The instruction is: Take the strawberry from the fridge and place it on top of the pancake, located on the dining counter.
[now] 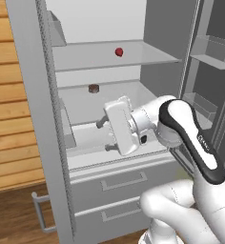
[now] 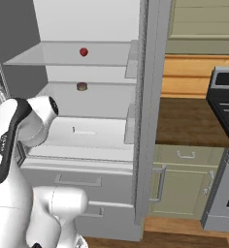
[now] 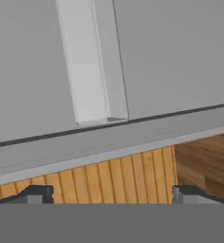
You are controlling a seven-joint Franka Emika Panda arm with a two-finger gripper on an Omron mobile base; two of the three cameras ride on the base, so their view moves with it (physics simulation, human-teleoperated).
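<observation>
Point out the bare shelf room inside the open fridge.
Upper shelf: bare either side of the strawberry. Middle shelf: free right of the small brown item. Lowest level is crowded by the open gripper.

The arm [image 1: 181,143] was glossy white with rounded links, a black band bearing small white lettering, and white joints

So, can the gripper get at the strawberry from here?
Probably yes. The fridge stands open, and the strawberry sits alone on its shelf with nothing in front. The open gripper is lower and points sideways toward the left door, so it must rise and turn first.
</observation>
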